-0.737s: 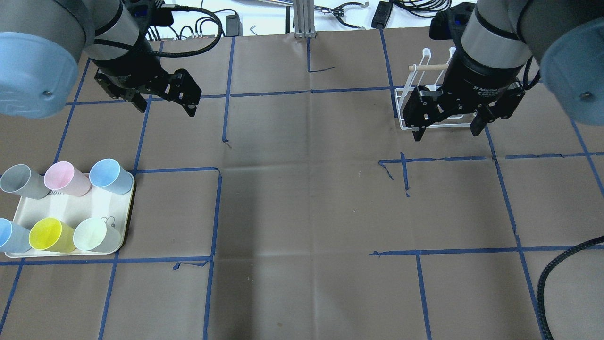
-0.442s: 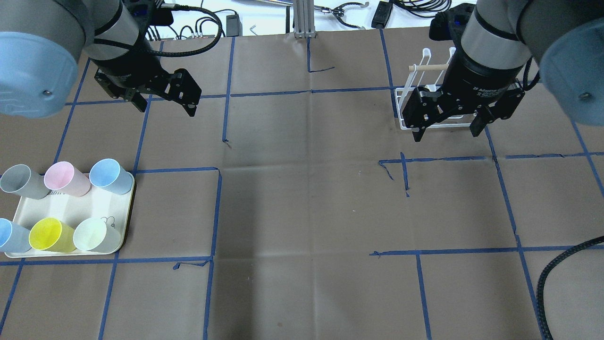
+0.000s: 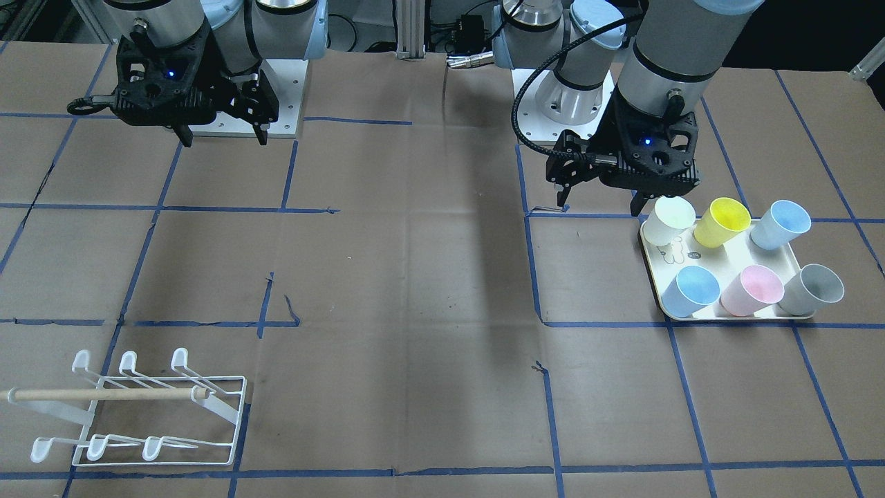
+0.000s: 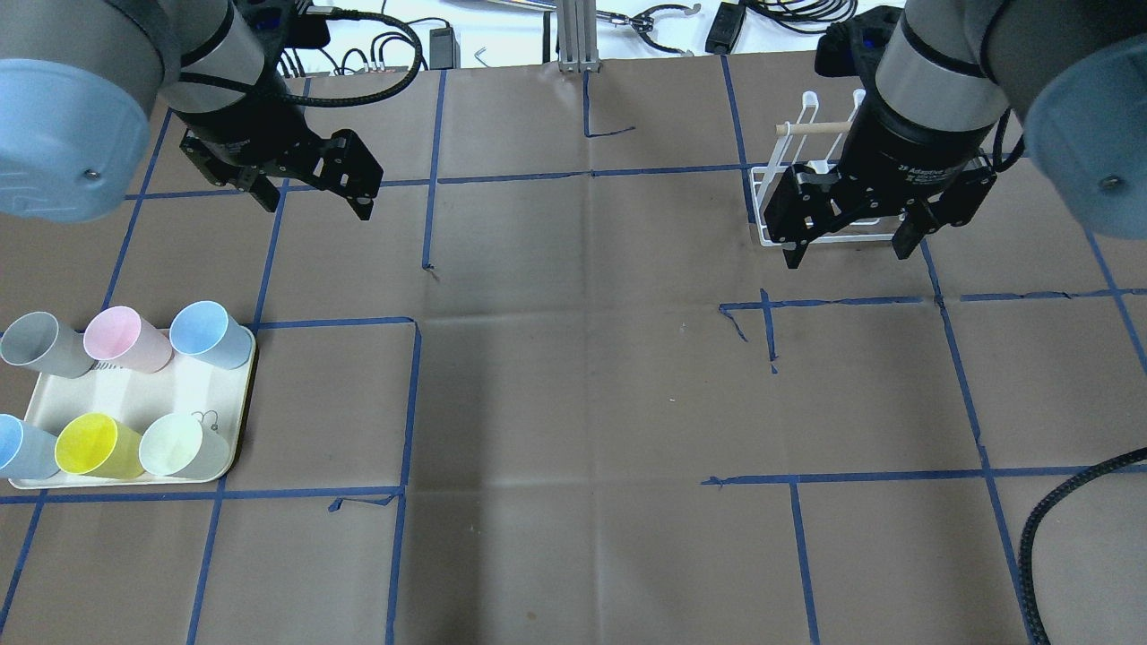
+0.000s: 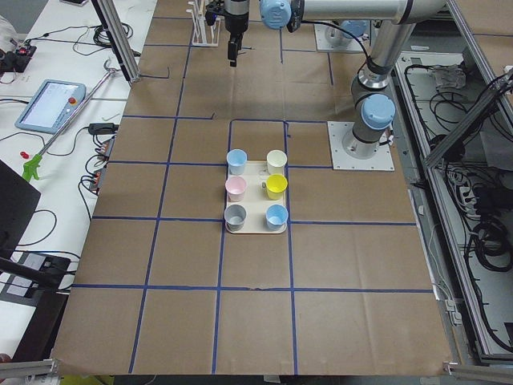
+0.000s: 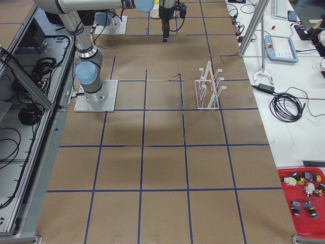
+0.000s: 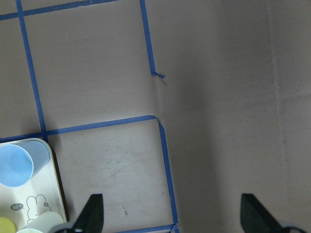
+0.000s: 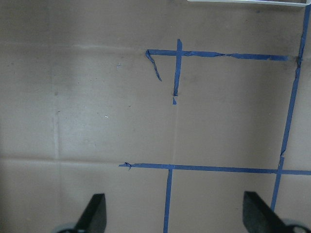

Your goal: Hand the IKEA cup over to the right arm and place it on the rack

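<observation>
Several pastel IKEA cups stand on a cream tray [image 4: 134, 394] at the table's near left: grey [image 4: 40, 343], pink [image 4: 125, 339], blue [image 4: 209, 333], a second blue, yellow [image 4: 94, 445] and pale green [image 4: 179, 445]. My left gripper [image 4: 314, 204] hangs open and empty above bare table, beyond the tray; in the front-facing view my left gripper [image 3: 600, 205] is just behind the pale cup [image 3: 672, 216]. My right gripper [image 4: 847, 255] is open and empty, over bare table on the near side of the white wire rack [image 4: 762, 210], which has a wooden dowel [image 4: 811, 129]. The rack [image 3: 138, 415] holds no cup.
Blue tape lines grid the brown paper table cover. The left wrist view shows the blue cup [image 7: 17, 165] and the tray corner [image 7: 48, 194] at the lower left. A black cable [image 4: 1048, 520] lies at the near right. Cables and tools lie beyond the far edge.
</observation>
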